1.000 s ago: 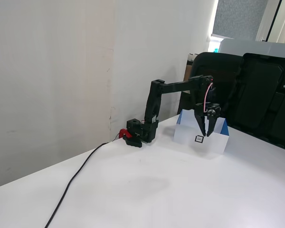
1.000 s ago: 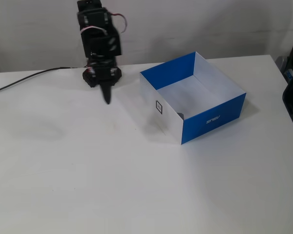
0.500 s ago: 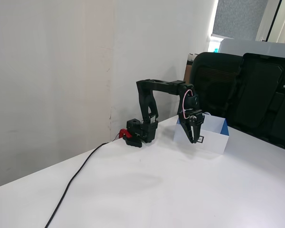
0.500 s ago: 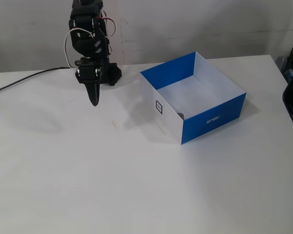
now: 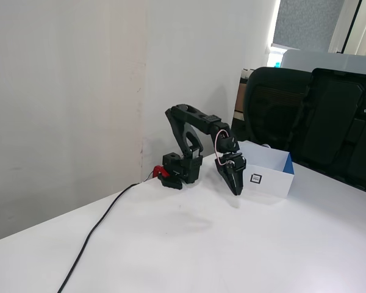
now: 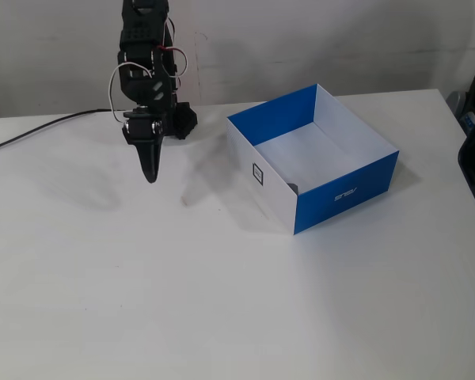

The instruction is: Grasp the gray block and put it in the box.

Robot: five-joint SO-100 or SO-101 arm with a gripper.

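One gripper [image 6: 150, 176] hangs nose-down above the bare white table [image 6: 222, 301], jaws together, holding nothing, well left of the box [image 6: 296, 207] in this fixed view; the gray block [image 6: 292, 188] shows only as a dark speck inside the box, against its near white wall.

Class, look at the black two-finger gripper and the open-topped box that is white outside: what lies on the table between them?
Nothing: in a fixed view, only bare white tabletop separates the black gripper from the box.
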